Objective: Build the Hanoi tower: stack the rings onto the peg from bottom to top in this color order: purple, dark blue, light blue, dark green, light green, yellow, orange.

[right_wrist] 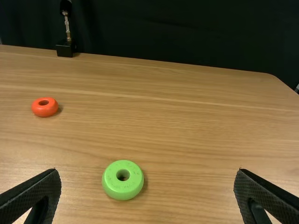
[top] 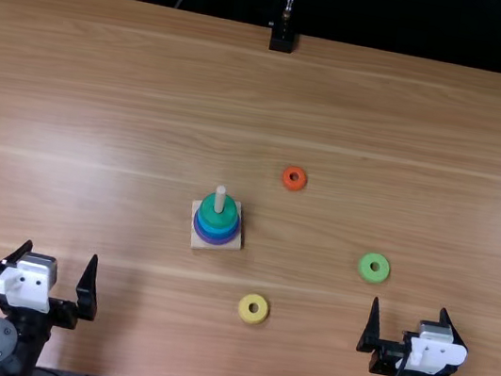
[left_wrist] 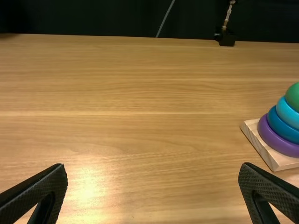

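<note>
We see on the desk (top: 101, 107) the pale peg (top: 220, 199) with four round rings (top: 217, 221), narrowing upward: purple, two blues, dark green. Our left gripper (top: 62, 252) and right gripper (top: 410, 307) have their jaws wide open.

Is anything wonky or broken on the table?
No, nothing looks wrong. Four rings sit neatly on the peg, in the right order. The light green ring, yellow ring and orange ring just lie flat on the table.

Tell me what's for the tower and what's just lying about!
For the tower:
- square wooden base and peg
- stacked purple ring, dark blue ring, light blue ring, dark green ring
- loose light green ring, yellow ring, orange ring

Other things:
- small black stand
- thin grey cable
</note>
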